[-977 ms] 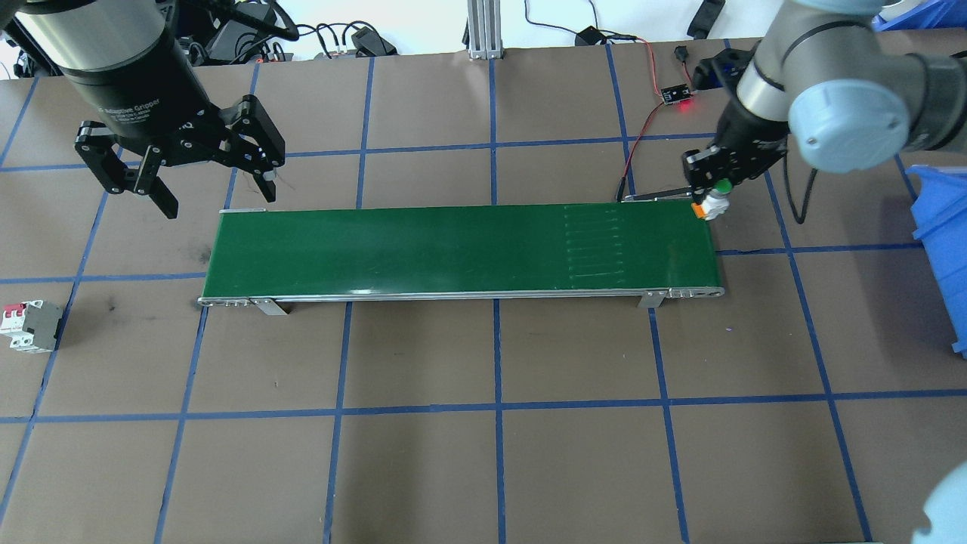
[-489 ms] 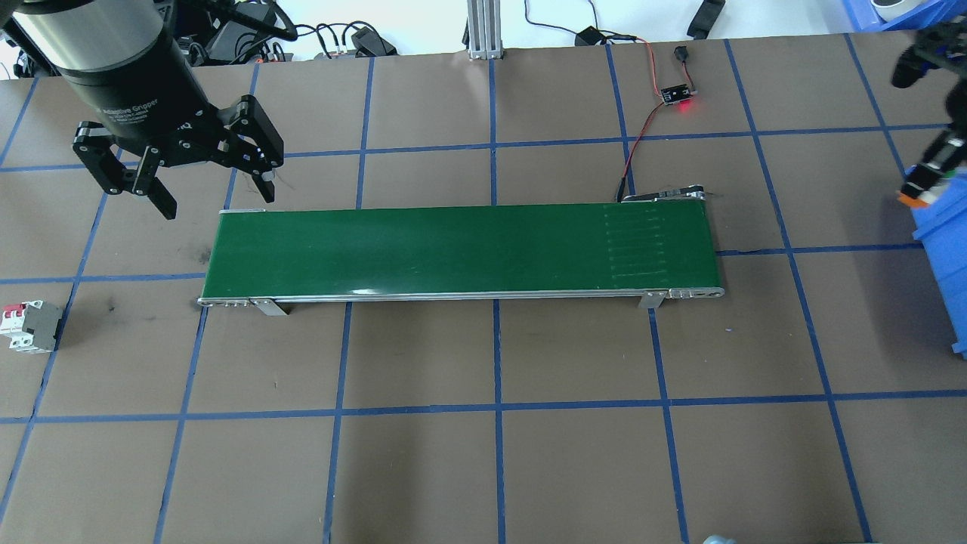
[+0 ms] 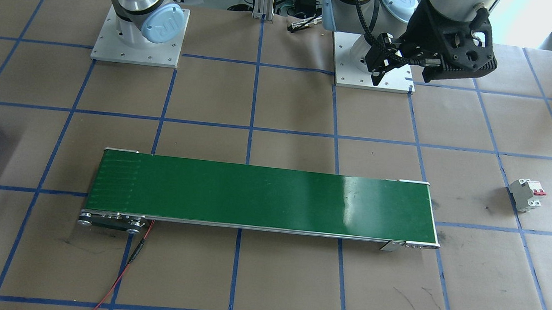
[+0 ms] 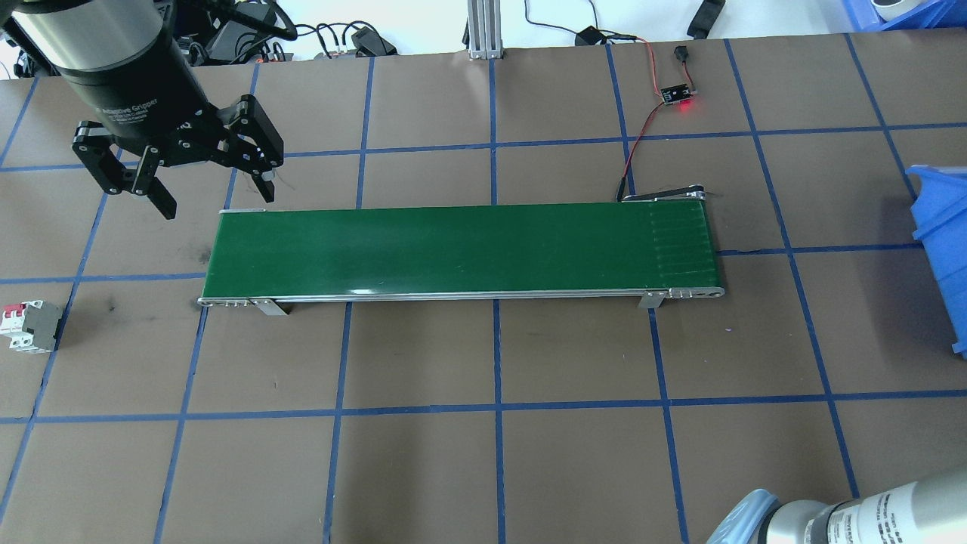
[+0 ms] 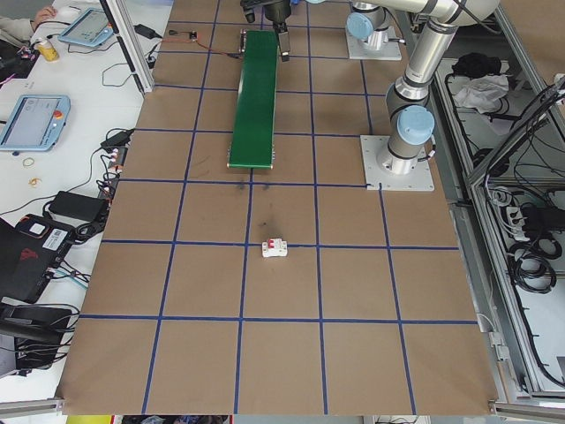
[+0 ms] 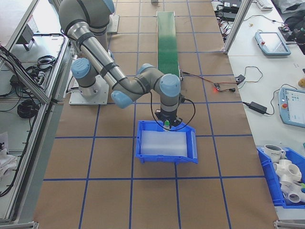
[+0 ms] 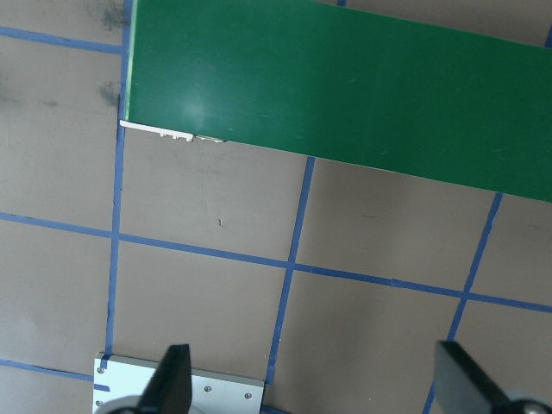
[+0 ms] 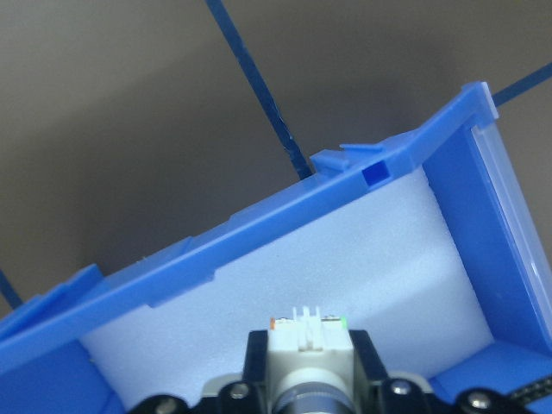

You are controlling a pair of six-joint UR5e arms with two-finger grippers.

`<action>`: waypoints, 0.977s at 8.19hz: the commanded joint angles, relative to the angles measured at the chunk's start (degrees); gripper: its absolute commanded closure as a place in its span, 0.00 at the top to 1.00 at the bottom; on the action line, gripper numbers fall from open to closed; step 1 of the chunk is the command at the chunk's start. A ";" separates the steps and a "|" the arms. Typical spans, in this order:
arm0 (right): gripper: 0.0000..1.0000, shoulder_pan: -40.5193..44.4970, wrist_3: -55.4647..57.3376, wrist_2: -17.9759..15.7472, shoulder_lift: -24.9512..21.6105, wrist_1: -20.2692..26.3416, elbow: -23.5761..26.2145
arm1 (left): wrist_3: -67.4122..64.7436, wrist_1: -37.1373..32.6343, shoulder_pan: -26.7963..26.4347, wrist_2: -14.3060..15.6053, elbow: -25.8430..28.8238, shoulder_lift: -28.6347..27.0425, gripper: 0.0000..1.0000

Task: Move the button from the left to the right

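While my right gripper [image 8: 309,366] hung over the blue bin [image 8: 259,228] at the table's right end, its fingers pinched the button [image 8: 308,345] above the white foam liner [image 8: 345,276]. My left gripper [image 4: 208,185] hovered, fingers spread wide, beside the far left corner of the green conveyor belt [image 4: 453,249].

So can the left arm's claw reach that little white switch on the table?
Probably yes. The left claw hangs open near the belt's end, and the switch sits alone on bare table on that arm's side, with nothing between them.
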 commanded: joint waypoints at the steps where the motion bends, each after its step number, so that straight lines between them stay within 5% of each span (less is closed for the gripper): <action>1: 0.00 -3.32 -11.95 3.92 9.45 -5.97 0.17 | 0.01 -0.01 0.00 0.00 0.00 0.05 1.00; 3: 0.33 -3.32 -12.41 2.61 11.40 -6.33 0.26 | 0.01 -0.01 0.00 0.00 0.00 0.05 1.00; 4: 0.76 -3.32 -12.50 2.43 11.32 -6.33 0.26 | 0.01 -0.01 0.00 0.00 0.00 0.05 1.00; 5: 1.00 -3.32 -12.50 2.42 10.54 -6.25 0.09 | 0.01 -0.01 0.00 0.00 0.00 0.05 1.00; 8: 1.00 -3.40 -11.36 3.47 1.43 -1.19 0.00 | 0.10 -0.01 0.00 0.00 0.00 0.23 1.00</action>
